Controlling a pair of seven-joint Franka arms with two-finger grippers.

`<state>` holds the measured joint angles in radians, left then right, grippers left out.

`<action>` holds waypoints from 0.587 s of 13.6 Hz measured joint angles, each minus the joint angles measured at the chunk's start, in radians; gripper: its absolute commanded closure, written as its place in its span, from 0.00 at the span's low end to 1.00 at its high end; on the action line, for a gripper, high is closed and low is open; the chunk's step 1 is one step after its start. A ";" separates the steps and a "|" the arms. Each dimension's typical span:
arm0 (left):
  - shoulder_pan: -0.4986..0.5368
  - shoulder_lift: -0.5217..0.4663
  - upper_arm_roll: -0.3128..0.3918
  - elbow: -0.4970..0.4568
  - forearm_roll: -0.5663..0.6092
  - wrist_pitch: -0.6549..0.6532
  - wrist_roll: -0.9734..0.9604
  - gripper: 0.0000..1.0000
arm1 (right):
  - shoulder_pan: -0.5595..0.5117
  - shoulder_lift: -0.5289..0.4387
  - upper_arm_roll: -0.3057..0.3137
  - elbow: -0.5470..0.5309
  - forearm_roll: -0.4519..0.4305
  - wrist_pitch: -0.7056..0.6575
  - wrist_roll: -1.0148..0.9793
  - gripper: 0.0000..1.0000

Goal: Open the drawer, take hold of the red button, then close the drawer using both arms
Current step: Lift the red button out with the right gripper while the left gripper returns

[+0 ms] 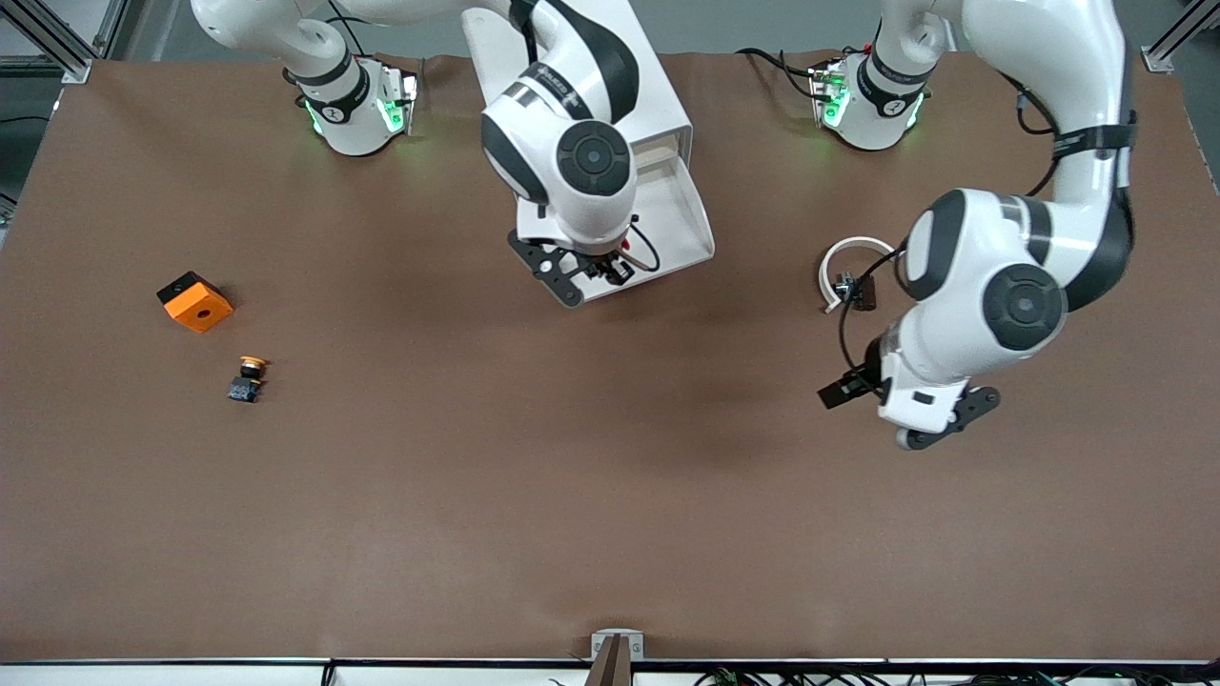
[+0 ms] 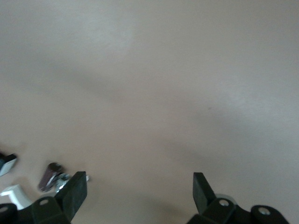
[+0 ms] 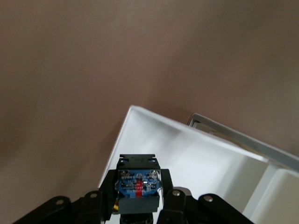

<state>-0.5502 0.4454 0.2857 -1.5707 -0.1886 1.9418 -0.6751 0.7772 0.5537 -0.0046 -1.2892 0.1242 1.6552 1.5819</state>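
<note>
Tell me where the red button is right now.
The button is clamped in the right gripper, over the open drawer at the cabinet's front, midway between the arms' bases.

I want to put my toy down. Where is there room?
Bare brown table nearer the camera than the open drawer. Crowded spots: the drawer, where the right claw holds the button, and around the orange cube.

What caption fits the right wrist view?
Right gripper, jaws shut on the button, held over the open drawer.
</note>
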 measured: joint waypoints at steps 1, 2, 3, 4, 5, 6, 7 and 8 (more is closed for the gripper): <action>-0.019 0.016 -0.004 -0.002 0.000 0.037 -0.005 0.00 | -0.018 -0.001 0.000 0.024 0.003 -0.031 -0.019 0.76; -0.033 0.034 -0.012 -0.003 0.000 0.069 -0.006 0.00 | -0.035 -0.003 0.000 0.046 0.011 -0.064 -0.050 0.76; -0.047 0.051 -0.020 -0.004 0.000 0.093 -0.007 0.00 | -0.053 -0.009 0.000 0.062 0.018 -0.090 -0.095 0.76; -0.065 0.067 -0.023 -0.009 0.000 0.119 -0.007 0.00 | -0.074 -0.023 -0.001 0.072 0.023 -0.108 -0.152 0.76; -0.083 0.077 -0.025 -0.017 0.000 0.142 -0.013 0.00 | -0.095 -0.041 -0.002 0.076 0.026 -0.127 -0.211 0.76; -0.104 0.083 -0.027 -0.029 0.000 0.154 -0.035 0.00 | -0.118 -0.061 -0.003 0.076 0.027 -0.160 -0.274 0.76; -0.127 0.084 -0.030 -0.044 0.000 0.157 -0.071 0.00 | -0.142 -0.078 -0.004 0.076 0.027 -0.198 -0.337 0.76; -0.157 0.084 -0.032 -0.061 0.000 0.158 -0.108 0.00 | -0.168 -0.090 -0.006 0.073 0.027 -0.227 -0.398 0.77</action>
<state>-0.7074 0.5296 0.2538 -1.6320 -0.1887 2.0994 -0.7826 0.6095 0.4633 -0.0105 -1.2164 0.1513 1.4279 1.1839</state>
